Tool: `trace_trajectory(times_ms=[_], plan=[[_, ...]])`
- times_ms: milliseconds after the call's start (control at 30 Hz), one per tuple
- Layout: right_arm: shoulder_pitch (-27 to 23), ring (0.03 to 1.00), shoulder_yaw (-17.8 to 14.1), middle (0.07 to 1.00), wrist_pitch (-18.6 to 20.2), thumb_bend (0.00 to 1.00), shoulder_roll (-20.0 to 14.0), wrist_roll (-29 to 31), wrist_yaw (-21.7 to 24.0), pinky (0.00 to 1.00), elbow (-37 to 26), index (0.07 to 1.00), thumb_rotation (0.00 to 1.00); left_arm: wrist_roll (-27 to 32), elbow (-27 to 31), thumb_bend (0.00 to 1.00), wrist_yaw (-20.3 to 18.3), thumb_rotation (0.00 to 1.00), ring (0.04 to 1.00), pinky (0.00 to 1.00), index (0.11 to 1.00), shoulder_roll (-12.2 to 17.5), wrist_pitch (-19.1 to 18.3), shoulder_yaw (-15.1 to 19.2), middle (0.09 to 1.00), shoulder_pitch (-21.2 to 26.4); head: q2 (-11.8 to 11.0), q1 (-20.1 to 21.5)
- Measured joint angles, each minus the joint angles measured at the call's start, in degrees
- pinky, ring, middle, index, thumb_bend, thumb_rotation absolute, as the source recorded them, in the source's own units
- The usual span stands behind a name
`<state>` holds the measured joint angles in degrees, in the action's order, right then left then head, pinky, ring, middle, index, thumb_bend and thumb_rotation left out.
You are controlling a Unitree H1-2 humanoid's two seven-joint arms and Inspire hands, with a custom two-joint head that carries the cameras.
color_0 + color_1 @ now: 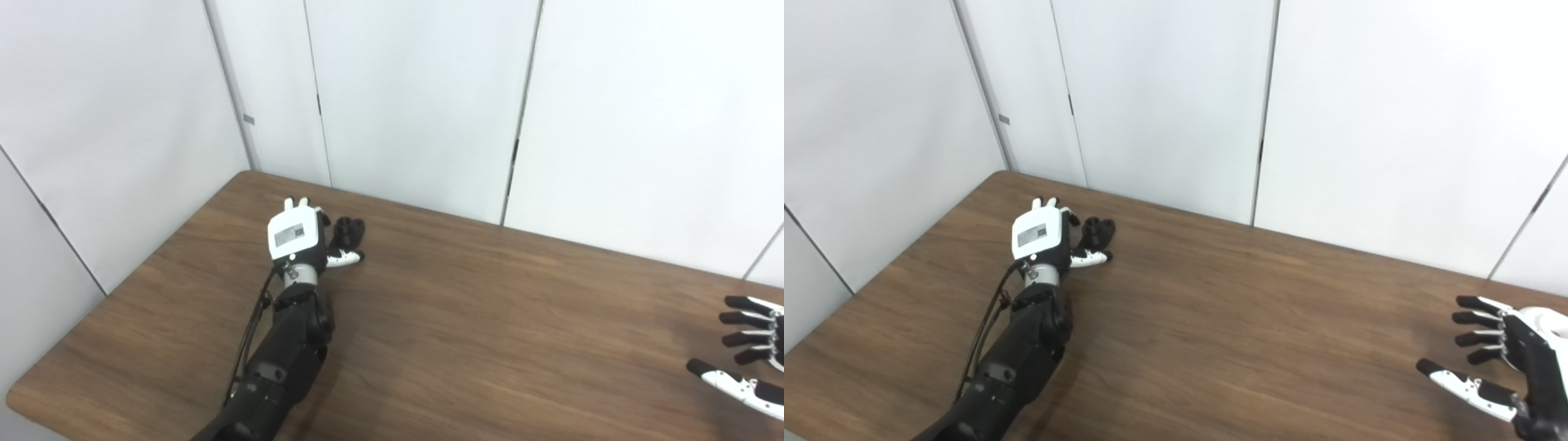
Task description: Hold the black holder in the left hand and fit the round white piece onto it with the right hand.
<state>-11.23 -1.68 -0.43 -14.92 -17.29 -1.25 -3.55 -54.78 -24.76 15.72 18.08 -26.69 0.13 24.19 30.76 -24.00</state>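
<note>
The bench [465, 318] is dark brown woodgrain. The holder [350, 231] is black. Each robot hand, left [298, 236] and right [1513, 361], is white and black. The wall panels [416, 92] are plain white.

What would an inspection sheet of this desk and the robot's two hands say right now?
Surface: brown wooden table, mostly bare.
Job's things: black holder at the far left of the table, right beside the left hand; round white piece partly in view at the right edge, by the right hand.
Clutter: nothing seen.
Hands: left hand by the holder, thumb lying near it, firm hold cannot be told; right hand at the right edge, fingers spread, holding nothing.
Cables: black cable running along the left forearm.
Surroundings: plain white wall panels behind the table.
</note>
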Motion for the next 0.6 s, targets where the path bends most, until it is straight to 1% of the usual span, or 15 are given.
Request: trace_trajectory(times_ms=[100, 300, 467, 600], plan=[[0.03, 0.559, 0.01, 0.658, 0.00, 0.59, 0.00, -0.01, 0.03, 0.43, -0.17, 0.706, 0.00, 0.37, -1.81, 0.92, 0.39, 0.43, 0.981, 0.84, 0.661, 0.70, 0.02, -0.91, 0.932, 0.54, 0.00, 0.09], [0.14, 0.549, 0.01, 0.654, 0.24, 0.58, 0.00, -0.06, 0.32, 0.43, -0.82, 0.706, 0.00, 3.03, -5.80, 0.89, 2.29, 0.40, 0.982, 0.86, 0.670, 1.67, 0.07, -2.08, 0.929, 2.44, 0.26, 0.18], [0.31, 0.550, 0.00, 0.656, 0.62, 0.58, 0.00, -0.09, 0.47, 0.43, -1.87, 0.706, 0.00, 4.77, -7.63, 0.88, 3.90, 0.38, 0.965, 0.84, 0.648, 1.90, 0.11, -2.93, 0.910, 3.27, 0.44, 0.18], [0.36, 0.556, -0.01, 0.656, 0.99, 0.58, 0.00, -0.16, 0.48, 0.44, -1.93, 0.707, 0.00, 6.99, -8.68, 0.86, 4.31, 0.36, 0.965, 0.86, 0.644, 2.55, 0.42, -3.62, 0.911, 3.56, 0.61, 0.44]])
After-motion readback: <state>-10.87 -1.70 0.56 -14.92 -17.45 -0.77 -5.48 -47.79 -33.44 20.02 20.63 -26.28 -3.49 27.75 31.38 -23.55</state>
